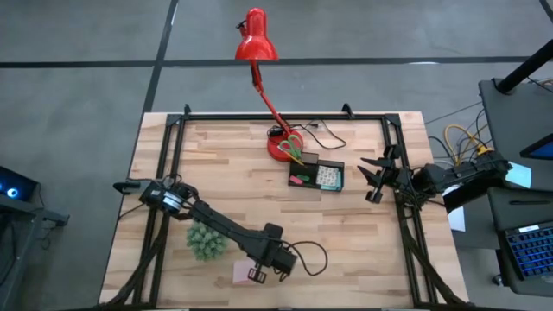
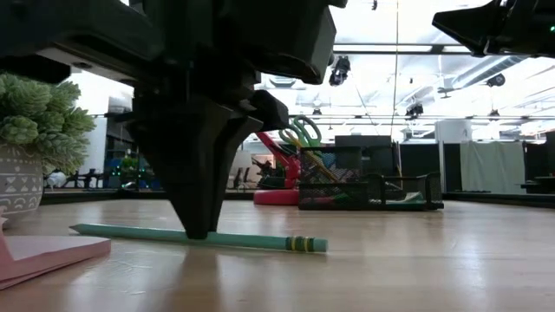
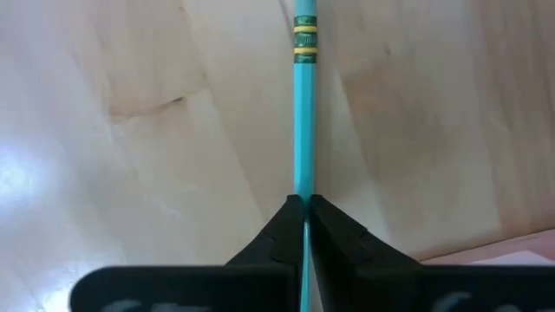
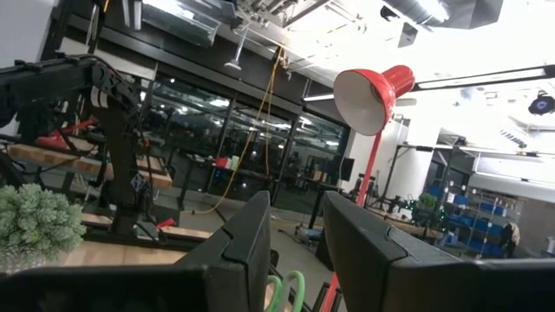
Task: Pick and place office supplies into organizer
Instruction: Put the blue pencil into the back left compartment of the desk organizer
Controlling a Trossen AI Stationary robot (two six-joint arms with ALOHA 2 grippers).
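Near the front edge of the light wooden desk (image 1: 216, 173), left of its middle, the left gripper (image 2: 198, 232) is pressing down on a slim teal pencil with a green-and-yellow band (image 2: 199, 237), its two dark fingertips pinched together on top of the shaft, which is lying flat on the wood. Just beside it a pink square sticky-note pad (image 1: 243, 272) is resting flat, and a fuzzy green spiky ball in a patterned pot (image 1: 206, 240) is sitting close by. Farther right, toward the back edge, the small black compartmented organizer tray (image 1: 316, 176) is waiting next to the red desk lamp (image 1: 257, 43), with green-handled scissors (image 2: 301, 133) already standing in it. Over the right edge, the right gripper (image 1: 378, 179) is idling with its fingers partly apart and empty. Judging by this, the grasp step is under way; next comes opening the fingers and closing them around the pencil, then a carry across to the tray.
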